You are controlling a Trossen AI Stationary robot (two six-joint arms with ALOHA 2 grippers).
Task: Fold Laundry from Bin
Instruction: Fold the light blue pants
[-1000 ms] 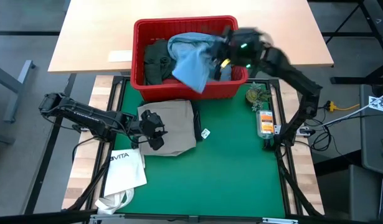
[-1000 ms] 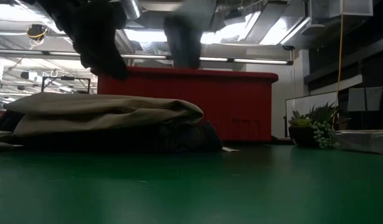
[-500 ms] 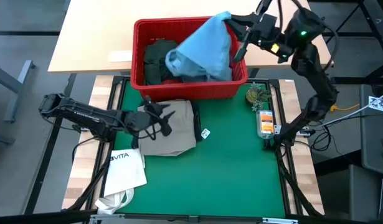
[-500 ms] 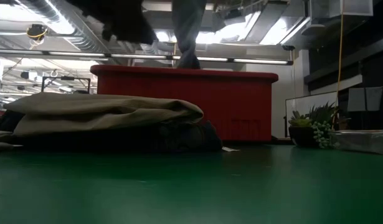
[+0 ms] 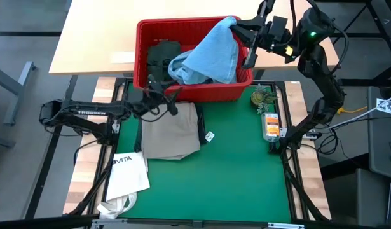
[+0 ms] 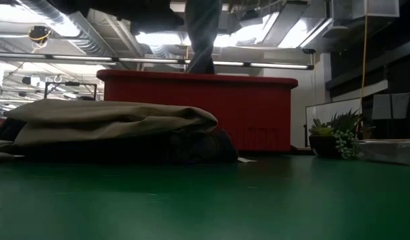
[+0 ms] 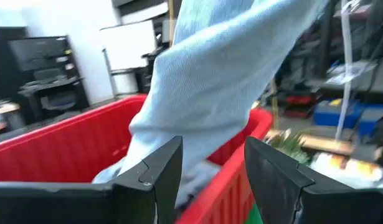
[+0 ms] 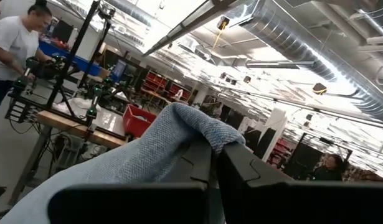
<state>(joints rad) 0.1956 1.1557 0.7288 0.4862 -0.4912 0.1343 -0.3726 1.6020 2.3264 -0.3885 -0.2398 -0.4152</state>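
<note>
Looking straight down from the high view, I see my right gripper (image 5: 241, 25) raised over the far right corner of the red bin (image 5: 143, 60), its fingers pinched together on the top edge of a light blue cloth (image 5: 211, 54). That cloth hangs from the pinch in a slack drape, its lower end resting in the bin beside a dark green piece (image 5: 158, 57). It looks soft and light, so I judge it will sag and swing rather than hold a shape; a hold near a corner or hem should let it spread. My left gripper (image 5: 163, 102) sits at the bin's near wall, fingers apart, holding nothing, just above the folded khaki trousers (image 5: 170, 130) on the green mat (image 5: 240, 172)

From the low view, the bin (image 6: 245, 107) stands behind the khaki trousers (image 6: 111, 120), which lie folded on a darker garment. A strip of cloth rises out of the bin to the top edge; the grippers cannot be told here

From the left wrist view, my own fingers (image 7: 160, 171) stand apart and empty, facing the bin's rim (image 7: 60, 137), with the light blue cloth (image 7: 222, 81) hanging just beyond them

From the right wrist view, my fingers (image 8: 241, 165) are clamped together on a fold of the light blue cloth (image 8: 147, 155), a knitted-looking fabric, with the rest trailing down
</note>
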